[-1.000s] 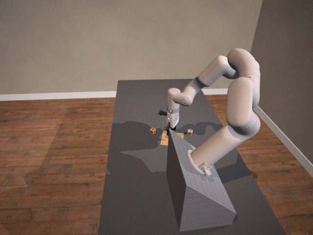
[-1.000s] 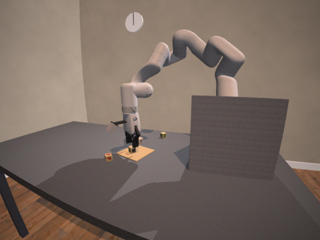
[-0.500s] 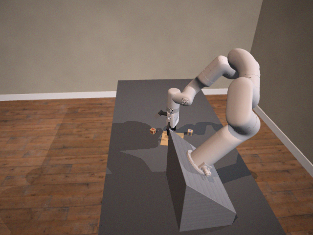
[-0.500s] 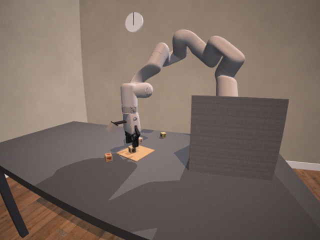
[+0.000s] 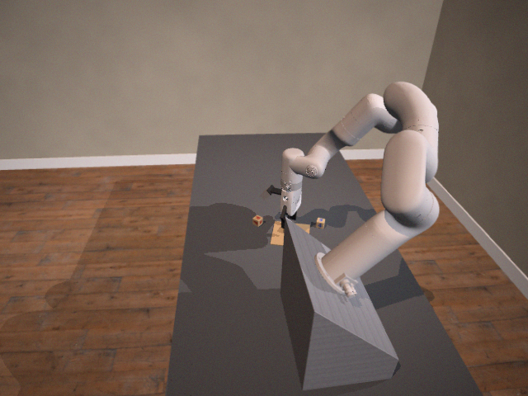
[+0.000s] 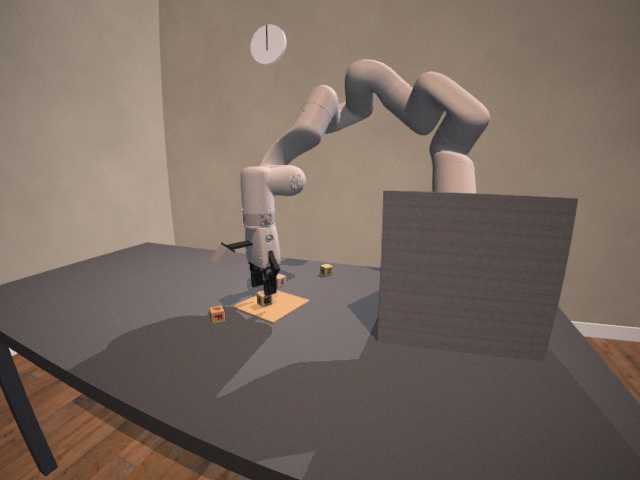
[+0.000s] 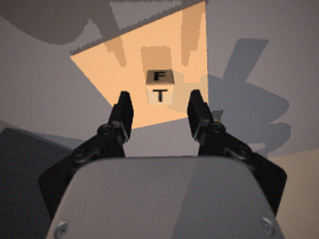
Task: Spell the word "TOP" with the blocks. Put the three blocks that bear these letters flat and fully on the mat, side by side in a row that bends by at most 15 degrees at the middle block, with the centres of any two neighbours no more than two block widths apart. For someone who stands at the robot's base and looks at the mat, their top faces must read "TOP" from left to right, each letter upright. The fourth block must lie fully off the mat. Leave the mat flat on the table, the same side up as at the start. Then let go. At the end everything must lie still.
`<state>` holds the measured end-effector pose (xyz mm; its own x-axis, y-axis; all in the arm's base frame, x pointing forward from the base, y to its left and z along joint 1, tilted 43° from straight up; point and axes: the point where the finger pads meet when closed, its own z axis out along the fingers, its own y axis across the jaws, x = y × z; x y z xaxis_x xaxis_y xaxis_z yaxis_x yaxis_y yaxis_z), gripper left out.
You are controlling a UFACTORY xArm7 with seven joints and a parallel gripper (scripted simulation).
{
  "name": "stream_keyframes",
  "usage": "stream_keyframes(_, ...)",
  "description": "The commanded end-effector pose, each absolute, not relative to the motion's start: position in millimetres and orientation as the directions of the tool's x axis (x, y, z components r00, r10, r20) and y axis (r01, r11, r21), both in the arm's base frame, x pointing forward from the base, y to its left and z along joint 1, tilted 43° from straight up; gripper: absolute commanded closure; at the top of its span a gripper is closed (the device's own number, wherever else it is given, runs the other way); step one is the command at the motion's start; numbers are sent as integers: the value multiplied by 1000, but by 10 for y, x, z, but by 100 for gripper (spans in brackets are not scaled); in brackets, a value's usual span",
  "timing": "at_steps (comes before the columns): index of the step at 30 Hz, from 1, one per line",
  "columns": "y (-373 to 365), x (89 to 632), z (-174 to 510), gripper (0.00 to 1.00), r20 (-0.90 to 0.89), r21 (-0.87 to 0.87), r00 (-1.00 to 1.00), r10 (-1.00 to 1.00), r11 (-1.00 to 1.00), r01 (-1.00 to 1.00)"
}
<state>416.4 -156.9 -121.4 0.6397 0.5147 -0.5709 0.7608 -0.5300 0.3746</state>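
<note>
In the exterior view we see the xArm's gripper pointing down above a tan mat, which lies flat on the dark table. We observe its two fingers standing apart, with nothing clamped between them. On the mat rests the black-lettered block; in the wrist view we read a "T" on one face and an "F" on the adjoining one, both upright in that picture. Three further blocks lie on the table, off the mat: a red-lettered block near one side, a blue-lettered block near the opposite side, and a green-lettered block farther away. We cannot tell from these views which letters the blue and green blocks bear on top. Beside the mat we note the sloped grey stand.

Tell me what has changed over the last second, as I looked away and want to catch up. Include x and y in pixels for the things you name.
Nothing visibly changed. The arm and the open gripper (image 5: 289,223) (image 6: 264,289) (image 7: 159,101) keep their pose above the black-lettered block (image 6: 265,298) (image 7: 159,87) on the mat (image 5: 277,234) (image 6: 281,308) (image 7: 125,55). The red-lettered block (image 5: 257,220) (image 6: 217,314) stays off the mat, as do the blue-lettered (image 5: 320,223) (image 6: 281,281) and green-lettered (image 6: 326,270) blocks.
</note>
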Motion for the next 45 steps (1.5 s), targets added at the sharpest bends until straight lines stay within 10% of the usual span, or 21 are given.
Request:
stream_keyframes(1, -1551, 4183, -1210, 31, -568, 376, 640, 518, -529, 761)
stream_keyframes(45, -1600, 4175, -1264, 31, -568, 376, 640, 518, -529, 761)
